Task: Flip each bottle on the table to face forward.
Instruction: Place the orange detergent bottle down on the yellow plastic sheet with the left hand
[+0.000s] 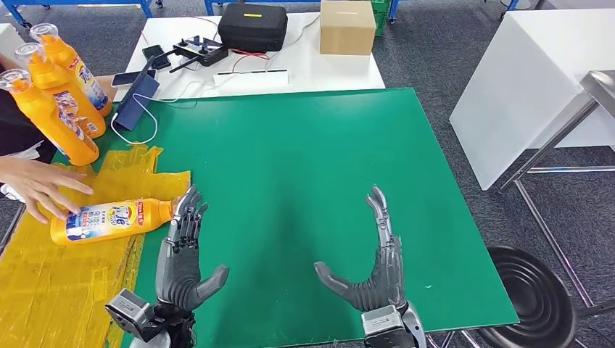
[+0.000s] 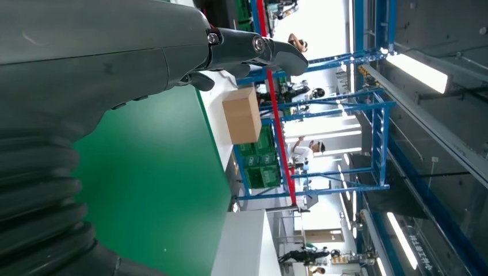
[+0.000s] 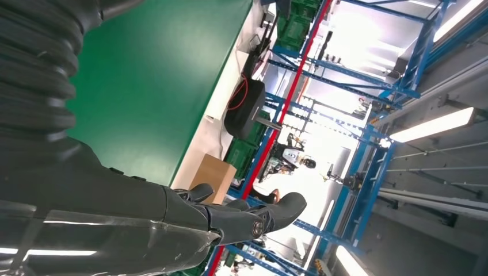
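Observation:
An orange bottle (image 1: 109, 220) with a blue and white label lies on its side on the yellow sheet (image 1: 65, 283) at the left, its neck pointing toward my left hand (image 1: 183, 254). That hand hovers open, fingers straight, fingertips well above the height of the bottle's neck. A person's hand (image 1: 40, 187) rests on the bottle's base end. Three more orange bottles (image 1: 54, 90) stand upright at the far left. My right hand (image 1: 373, 264) is open over the green mat (image 1: 290, 167), palm inward, holding nothing.
A white table (image 1: 304, 65) behind the mat carries a black case (image 1: 252, 27), a cardboard box (image 1: 347, 27), a controller (image 1: 199, 51) and cables. A white block (image 1: 522, 80) and a black stool (image 1: 540, 301) stand at the right.

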